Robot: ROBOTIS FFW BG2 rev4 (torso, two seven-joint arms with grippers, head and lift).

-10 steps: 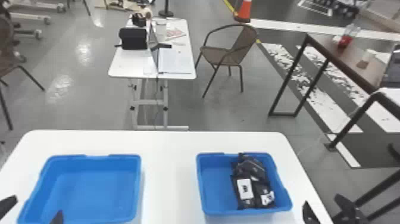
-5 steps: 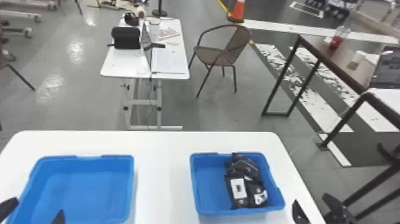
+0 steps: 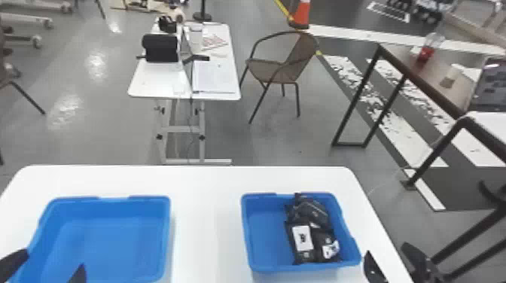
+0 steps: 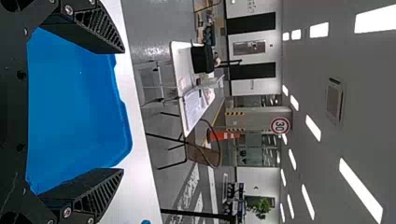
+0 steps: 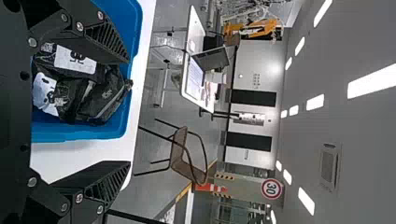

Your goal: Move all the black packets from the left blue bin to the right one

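The black packets (image 3: 314,241) lie in an overlapping heap in the right blue bin (image 3: 263,269), toward three o'clock from its middle, so the transfer looks finished. They look light, soft and baggy, with glossy, creased film that may slip between smooth fingers; nothing suggests brittleness, though a hard squeeze could strain the seams. If one needs shifting, the best hold is probably across its filled body, not a loose corner. The right pincer (image 5: 130,112), toward four o'clock from that bin, is spread wide with nothing in it; the left pincer (image 4: 123,111), toward eight o'clock from the middle of the left blue bin (image 3: 168,233), is likewise wide apart and unloaded. Two packets carry white labels, a front one (image 3: 302,238) and a smaller-looking one (image 3: 331,249) toward four o'clock from it, both with dark marks; I can vouch for no brand or wording.
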